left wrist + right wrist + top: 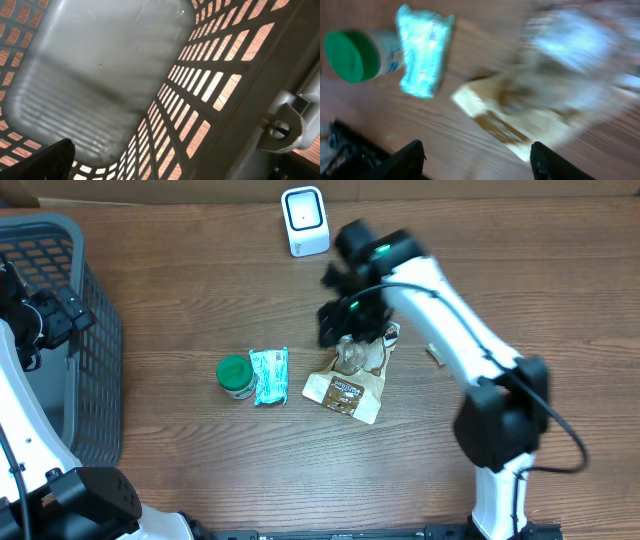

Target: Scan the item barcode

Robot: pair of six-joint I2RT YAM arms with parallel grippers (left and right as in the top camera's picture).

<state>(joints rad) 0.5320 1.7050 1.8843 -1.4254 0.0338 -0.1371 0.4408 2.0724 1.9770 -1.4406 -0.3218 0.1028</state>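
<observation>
Green-lidded white jar [234, 376] & teal plastic packet [268, 375] are touching, no gap; bare wooden tabletop [296, 416] is separating packet from tan pouch [350, 387].

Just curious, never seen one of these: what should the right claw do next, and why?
Probably move right, past the brown bag, toward the small packets: the right claw is open and empty above the bag, and the packets lie on the table, well short of the white scanner.

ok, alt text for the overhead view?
The right gripper, open, hangs over a brown snack bag mid-table, with a green-lidded jar and a teal packet side by side to its left. A white scanner stands at the far edge and a grey basket at the left edge.
</observation>
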